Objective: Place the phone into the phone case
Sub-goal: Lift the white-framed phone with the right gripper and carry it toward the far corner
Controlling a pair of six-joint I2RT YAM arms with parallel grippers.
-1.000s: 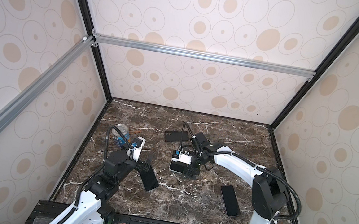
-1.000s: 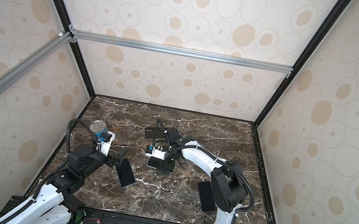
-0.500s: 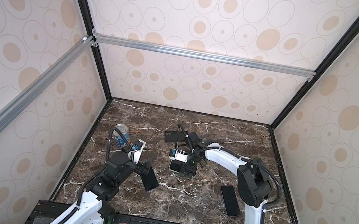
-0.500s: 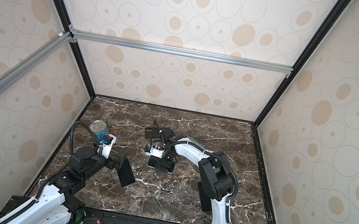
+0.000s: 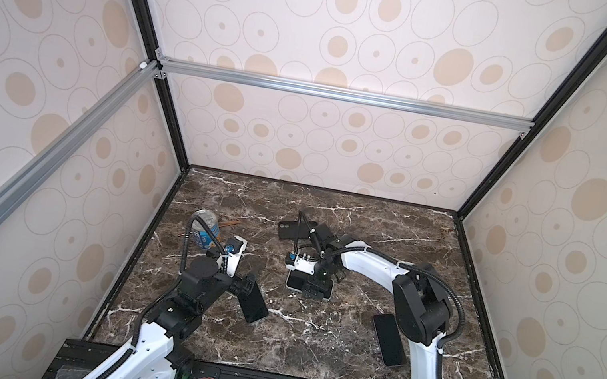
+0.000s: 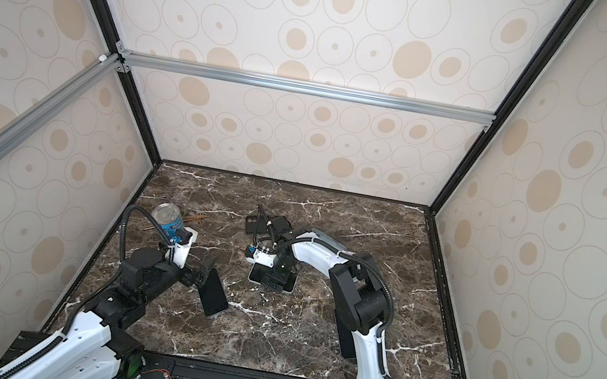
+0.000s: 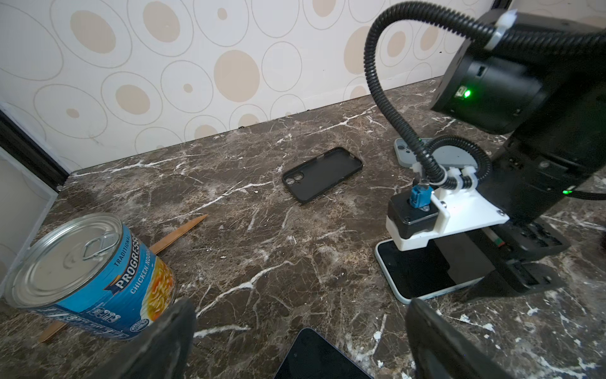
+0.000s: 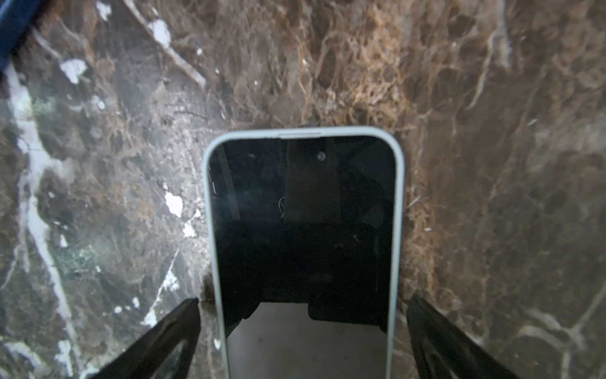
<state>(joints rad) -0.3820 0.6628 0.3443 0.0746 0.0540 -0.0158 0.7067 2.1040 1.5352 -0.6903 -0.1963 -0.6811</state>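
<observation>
The right gripper [image 8: 303,323] hangs low over the pale-rimmed phone [image 8: 301,213], its fingers [image 8: 177,328] spread wide, one along each long side, with a sliver of marble showing between each tip and the rim. The phone lies flat, screen up, near the middle of the surface [image 5: 307,347]. In a top view the black phone case [image 5: 286,231] lies at 11 o'clock from the phone, near it but apart. The left gripper [image 7: 300,315] is spread too, above a dark phone [image 5: 255,308] at 8 o'clock. A soup can [image 5: 204,228] sits at 10 o'clock, and a second dark phone [image 5: 389,340] lies at 4 o'clock
</observation>
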